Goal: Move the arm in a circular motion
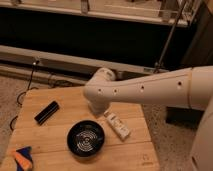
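Off-white arm [145, 90] reaching from the right over the wooden table [65, 100], wrist bent down, with the gripper [98, 110] well above the table near the white packet [117, 125] (print illegible) and behind the black bowl [86, 138]; whether the gripper is open or holding anything cannot be told.

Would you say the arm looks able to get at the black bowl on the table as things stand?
Probably yes. The arm stretches over the wooden table, and its gripper hangs high behind the black bowl with nothing between them; the white packet lies off to one side.
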`<state>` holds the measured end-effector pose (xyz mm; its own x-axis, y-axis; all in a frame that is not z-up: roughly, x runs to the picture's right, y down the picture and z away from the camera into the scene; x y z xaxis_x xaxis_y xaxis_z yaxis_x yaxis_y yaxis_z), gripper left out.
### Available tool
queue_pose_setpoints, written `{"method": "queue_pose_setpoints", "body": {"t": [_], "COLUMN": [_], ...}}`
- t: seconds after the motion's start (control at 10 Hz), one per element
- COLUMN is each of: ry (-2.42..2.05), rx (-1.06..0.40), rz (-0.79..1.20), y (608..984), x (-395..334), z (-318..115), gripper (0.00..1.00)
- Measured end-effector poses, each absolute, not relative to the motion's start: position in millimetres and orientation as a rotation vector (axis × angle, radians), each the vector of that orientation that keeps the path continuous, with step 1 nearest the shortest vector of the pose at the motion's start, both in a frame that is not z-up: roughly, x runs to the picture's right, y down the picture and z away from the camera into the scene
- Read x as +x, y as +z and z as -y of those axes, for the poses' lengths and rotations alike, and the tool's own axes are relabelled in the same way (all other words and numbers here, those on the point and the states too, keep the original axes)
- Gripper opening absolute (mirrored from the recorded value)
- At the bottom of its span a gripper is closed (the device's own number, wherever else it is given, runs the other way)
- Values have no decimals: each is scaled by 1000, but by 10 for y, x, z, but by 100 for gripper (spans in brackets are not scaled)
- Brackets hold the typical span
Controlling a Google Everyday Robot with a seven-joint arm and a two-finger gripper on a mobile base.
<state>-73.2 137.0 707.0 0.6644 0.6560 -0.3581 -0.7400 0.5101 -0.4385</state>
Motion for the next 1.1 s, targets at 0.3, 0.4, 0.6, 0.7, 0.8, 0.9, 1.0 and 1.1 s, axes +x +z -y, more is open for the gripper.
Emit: {"method": "queue_pose_setpoints", "body": {"t": [0.3, 0.4, 0.6, 0.7, 0.8, 0.9, 1.0, 1.1], "ry": [665, 598, 512, 491, 479, 477, 483, 508], "rx": [-686, -703, -698, -677, -653, -626, -588, -559], "rz": [-74, -47, 12, 33, 46, 52, 35, 3], "y": [7146, 7230, 7493, 7659, 7803, 7964, 8175, 8349], "x": [-1545, -1836, -2280, -2407, -2475, -2509, -2428, -2271], "z": [-1461, -1427, -1174, -976, -784, -546, -256, -27], "gripper": [0, 0, 0, 0, 0, 0, 0, 0]}}
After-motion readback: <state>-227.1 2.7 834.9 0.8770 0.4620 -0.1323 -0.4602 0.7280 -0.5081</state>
